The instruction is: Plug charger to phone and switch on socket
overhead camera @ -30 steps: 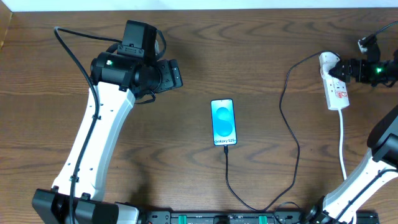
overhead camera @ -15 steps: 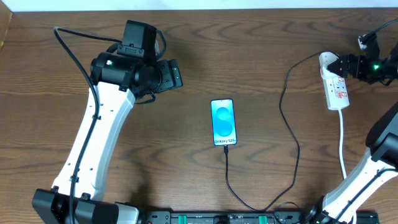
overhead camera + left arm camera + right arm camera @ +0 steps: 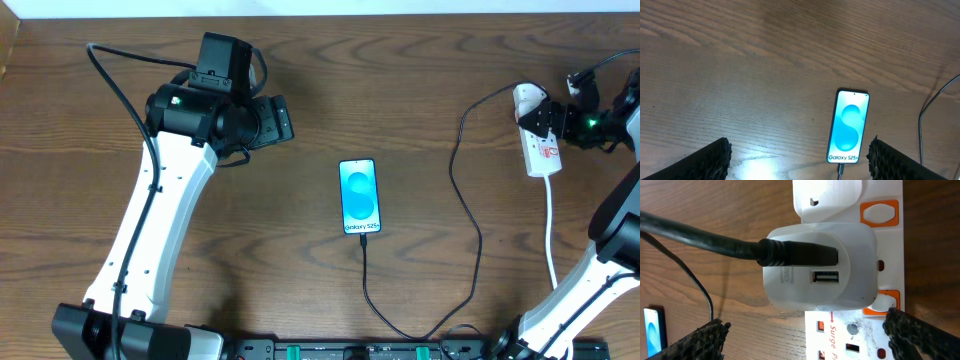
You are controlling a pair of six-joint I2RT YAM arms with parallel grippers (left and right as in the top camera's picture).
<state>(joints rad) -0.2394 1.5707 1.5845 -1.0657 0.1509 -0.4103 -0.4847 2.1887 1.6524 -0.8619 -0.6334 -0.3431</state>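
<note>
1. Socket is lying far right on worktop, long axis front-to-back; charger has its white plug sitting in the far end.
2. Right hand is hovering over that end, spread, gripping nothing; nearer arm.
3. Orange switch beside plug is prob. the target, hard to tell.
4. Phone is lying mid-worktop, charger meeting its near end; left hand, spread too, well apart.

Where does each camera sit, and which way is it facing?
Overhead: fixed above, facing straight down on the phone, charger and socket; left arm and right arm show.
Left wrist: on the left arm, angled down at the phone; its open jaws at the bottom corners.
Right wrist: close over the socket and white plug; its jaws at the bottom corners.
Shared: all three views show the phone.
</note>
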